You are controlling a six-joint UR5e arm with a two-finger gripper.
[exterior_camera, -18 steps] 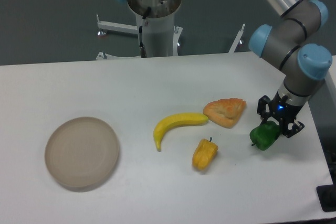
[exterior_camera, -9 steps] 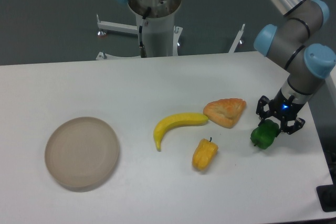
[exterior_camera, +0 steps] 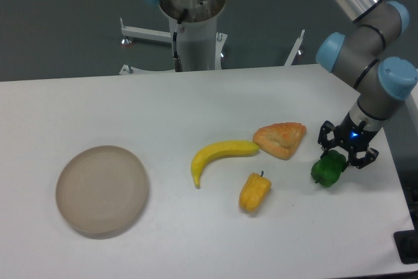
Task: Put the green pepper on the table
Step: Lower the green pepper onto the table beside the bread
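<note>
The pepper (exterior_camera: 328,169) sits at the right side of the table (exterior_camera: 196,102), directly under the claw (exterior_camera: 347,151) and a little toward the camera from it, its dark-green body showing below and left of the black fingers (exterior_camera: 326,136). The fingers reach down around the pepper's top, touching or nearly touching it, but whether they are clamped on it or parted cannot be told from this view. It cannot be told either whether the pepper rests on the tabletop or hangs just above it. Left of the claw, near it, lies a piece of bread (exterior_camera: 281,139). Further left and slightly nearer the camera is a yellow pepper (exterior_camera: 254,192), and beyond that a banana (exterior_camera: 219,157), one end almost touching the bread. Far to the claw's left, well apart from everything else, lies a plate (exterior_camera: 102,190).
</note>
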